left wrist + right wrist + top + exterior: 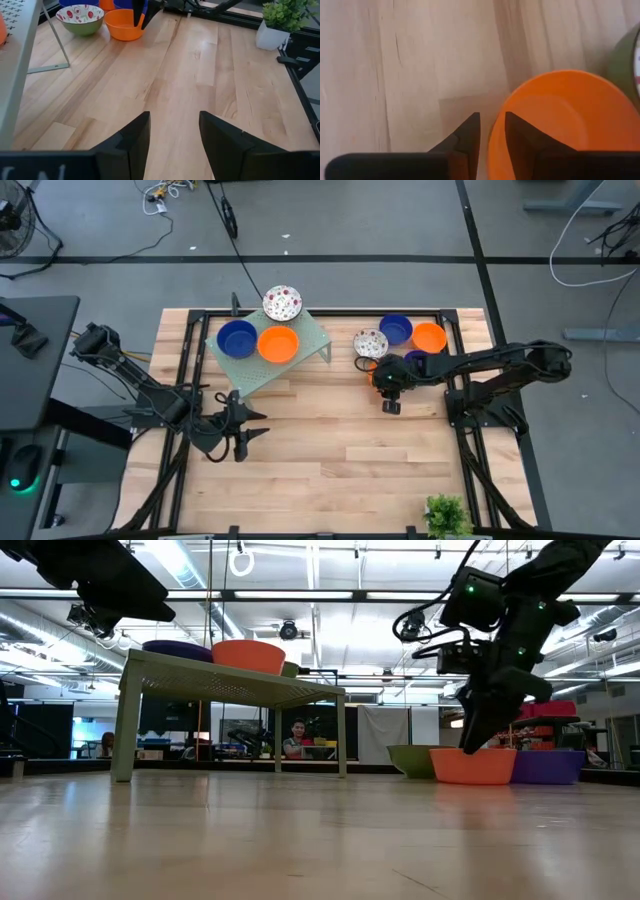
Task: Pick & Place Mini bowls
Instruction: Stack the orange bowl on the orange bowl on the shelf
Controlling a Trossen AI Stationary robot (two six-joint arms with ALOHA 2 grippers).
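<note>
An orange mini bowl (560, 125) stands on the wooden table, right of centre. My right gripper (492, 120) points down over its near-left rim, open by a narrow gap, one finger on each side of the rim. Behind it sit a speckled bowl (370, 343), a blue bowl (396, 329), another orange bowl (429, 337) and a dark blue bowl (415, 360). The pale green rack (312, 338) carries a blue bowl (237, 337), an orange bowl (278, 344) and a speckled bowl (282, 303). My left gripper (172, 135) hangs open over the table's near left part. My right gripper comes from above with one finger (517, 135) inside the orange bowl and the other (470, 132) outside, the rim (495, 137) between them. A thin strip of table shows beside the outer finger. I cannot tell whether either finger touches the rim. The bowl rests upright on the table.
A small potted plant (448, 515) stands at the table's near right corner. Black frame rails (455, 395) run along the table's sides. Bare wood (330, 440) lies between the two arms. A person (296, 738) shows in the room beyond the table.
</note>
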